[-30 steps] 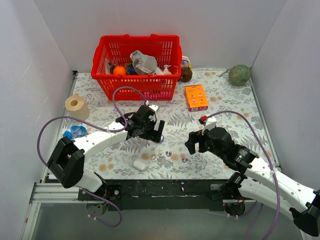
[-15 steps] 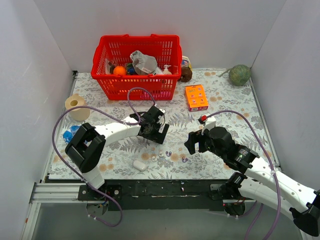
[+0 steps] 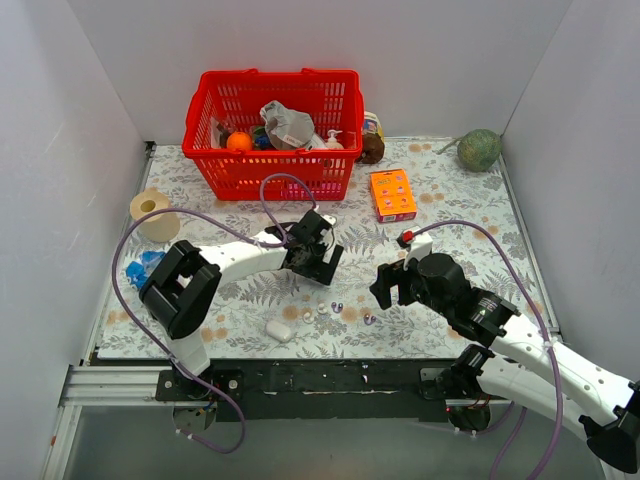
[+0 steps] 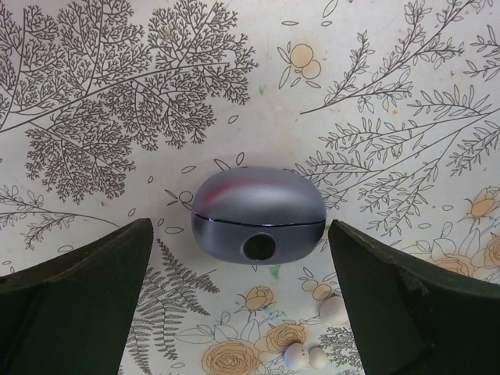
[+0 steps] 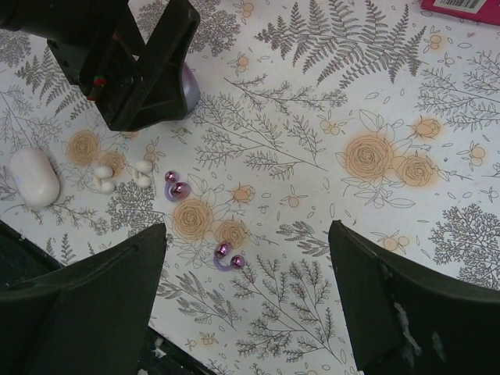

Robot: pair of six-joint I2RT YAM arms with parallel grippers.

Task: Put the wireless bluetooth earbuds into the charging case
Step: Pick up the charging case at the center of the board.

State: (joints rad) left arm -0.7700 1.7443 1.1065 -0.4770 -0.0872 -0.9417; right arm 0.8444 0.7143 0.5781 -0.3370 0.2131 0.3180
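Left wrist cam has the best look: the charging case (image 4: pixel 258 211) is a smooth, glossy lavender-blue pebble. It's shut along a thin seam and has a small round dark hole on the side facing the lens. It's lying on the fern-and-flower printed tablecloth (image 4: pixel 406 70), right between the two matte black fingers (image 4: pixel 78 297) of the left gripper (image 4: pixel 241 242). That gripper is spread wide, with cloth showing on both sides of the case, so no contact.

Right wrist cam shows the two earbuds (image 5: pixel 175 186) out on the cloth, tiny shiny purple domes on pale lavender bodies. One is near the left gripper's fingers, and the other earbud (image 5: pixel 227 256) is a bit closer to the camera. They're apart from each other and outside the case. Beside them are a few small matte white nubs (image 5: pixel 103 175) and a smooth white oval lump (image 5: pixel 35 177). The right gripper (image 5: pixel 246 234) is spread wide too, hanging over the earbuds with nothing between its fingers.
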